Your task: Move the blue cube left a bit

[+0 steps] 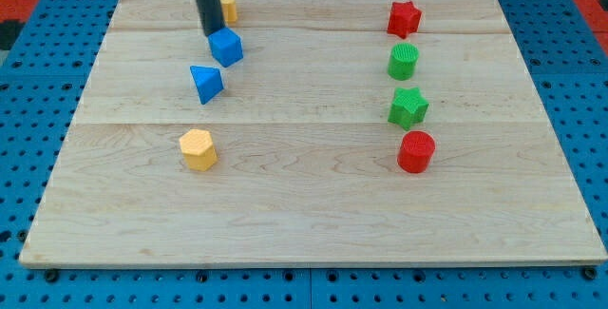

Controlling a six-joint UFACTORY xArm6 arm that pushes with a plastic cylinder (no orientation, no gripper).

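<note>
One dark rod is coming down from the view's top, and my tip (212, 33) is resting at the upper left edge of the blue cube (227, 47), touching it or nearly so; I cannot tell which. There are no jaws on this rod, so nothing is being held.

The blue cube is sitting in the upper left part of the wooden board (304, 204), near the board's top edge. Just behind the rod, toward the view's top, a yellow block (228, 5) is partly showing; its shape is hidden. Just below and left of the cube, a blue triangle (205, 83) is lying close by but apart from it. Farther down, a yellow hexagon (198, 149) is sitting on its own.

To the cube's left, bare wood is running out to the board's left edge, with only the rod standing in the way.

Four blocks are lining up in a column on the view's right, well apart from the cube: a red star (403, 18) at top, a green cylinder (403, 62), a green star (408, 106), and a red cylinder (416, 151) at bottom.

Beyond the board, a blue pegboard (38, 109) is surrounding it on all sides.
</note>
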